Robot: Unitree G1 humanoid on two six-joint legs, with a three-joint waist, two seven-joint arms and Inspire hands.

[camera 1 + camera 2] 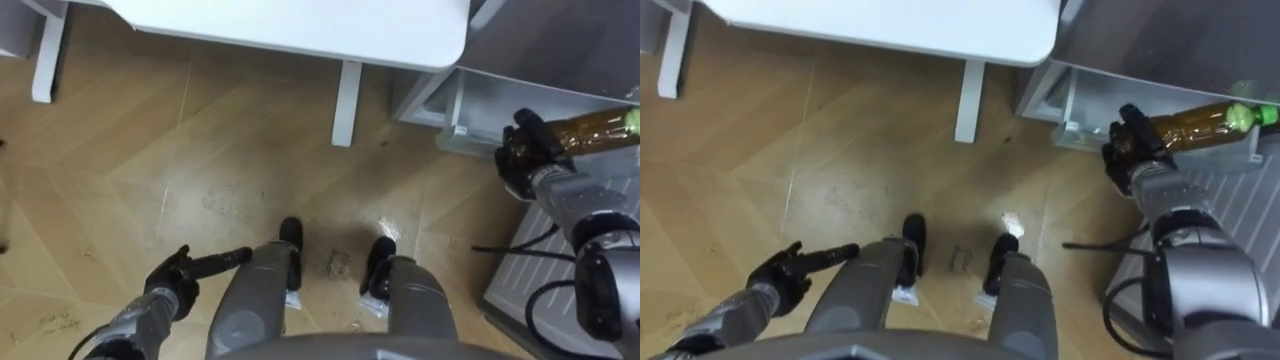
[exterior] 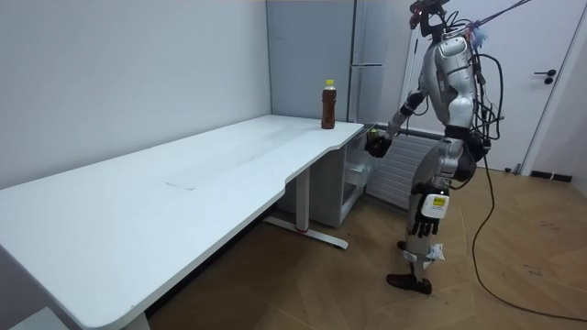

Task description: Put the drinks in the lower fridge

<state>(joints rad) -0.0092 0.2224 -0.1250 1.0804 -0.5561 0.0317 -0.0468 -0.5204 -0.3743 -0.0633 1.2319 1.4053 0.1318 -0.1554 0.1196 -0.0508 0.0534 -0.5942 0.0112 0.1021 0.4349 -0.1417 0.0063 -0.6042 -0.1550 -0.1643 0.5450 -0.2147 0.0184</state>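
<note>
Long white bench [image 2: 138, 211] hugging the pale grey wall [image 2: 119, 73], light herringbone wooden floor [image 2: 321, 293] below its front edge, white door [image 2: 561, 101] at the room view's right.

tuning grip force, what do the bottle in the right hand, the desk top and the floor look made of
Bottle: likely clear plastic, glossy, brown liquid showing through, green cap. Desk top: smooth matte white, probably laminate. Floor: wood or wood-look planks, chevron seams, slight sheen.
</note>
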